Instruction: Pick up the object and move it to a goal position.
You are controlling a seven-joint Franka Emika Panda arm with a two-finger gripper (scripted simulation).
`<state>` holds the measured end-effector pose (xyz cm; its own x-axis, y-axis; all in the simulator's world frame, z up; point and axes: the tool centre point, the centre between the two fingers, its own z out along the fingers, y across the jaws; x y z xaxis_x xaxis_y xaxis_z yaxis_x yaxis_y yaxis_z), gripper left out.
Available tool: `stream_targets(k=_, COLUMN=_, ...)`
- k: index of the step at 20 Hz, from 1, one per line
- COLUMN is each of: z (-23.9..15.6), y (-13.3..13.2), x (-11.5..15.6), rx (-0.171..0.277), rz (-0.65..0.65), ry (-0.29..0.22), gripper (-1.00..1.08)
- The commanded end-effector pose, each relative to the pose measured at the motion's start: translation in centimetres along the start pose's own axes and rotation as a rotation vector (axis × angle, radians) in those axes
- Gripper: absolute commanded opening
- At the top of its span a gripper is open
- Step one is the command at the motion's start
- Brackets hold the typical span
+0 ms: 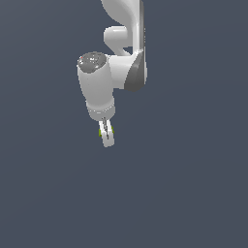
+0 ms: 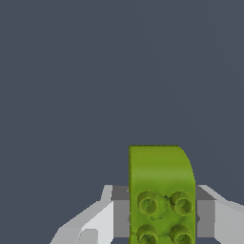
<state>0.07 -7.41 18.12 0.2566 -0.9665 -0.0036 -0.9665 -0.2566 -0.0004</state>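
In the wrist view the yellow-green studded block [image 2: 161, 190] is seen clamped between the jaws of the gripper [image 2: 162, 219], a grey pad pressed to each of its long sides and four round studs showing on its upper face. The rounded end of the block projects past the fingertips. In the exterior view only small bits of yellow-green [image 1: 101, 131] are visible on either side of the white fingers of the gripper [image 1: 107, 135], which hangs below the white arm [image 1: 104, 82], apparently raised above the plain dark grey surface [image 1: 193, 193], though no shadow or contact confirms the height.

The step in hand is judged to be the carry to the goal. It would be done well by keeping the jaws firmly closed, moving smoothly and avoiding any twist, since much of the block overhangs the pads. No goal marker is visible, so the remaining travel cannot be judged.

No brand, label or writing can be read anywhere.
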Motion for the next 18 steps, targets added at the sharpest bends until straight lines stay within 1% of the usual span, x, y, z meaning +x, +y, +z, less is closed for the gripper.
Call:
stream_targets(k=1, z=-2.4, y=1.2, x=1.9, rx=0.0, rz=0.0, ry=0.0, gripper=-1.0)
stream_targets(k=11, z=-11.1, y=5.2, x=9.0, rx=0.0, rz=0.0, ry=0.001, gripper=-1.0)
stream_targets(k=15, z=-13.5, y=6.2, x=10.9, rx=-0.001, rz=-0.001, ry=0.002, gripper=-1.0)
stream_targets(k=18, z=-14.7, y=6.6, x=11.9, rx=-0.001, rz=-0.001, ry=0.003, gripper=-1.0)
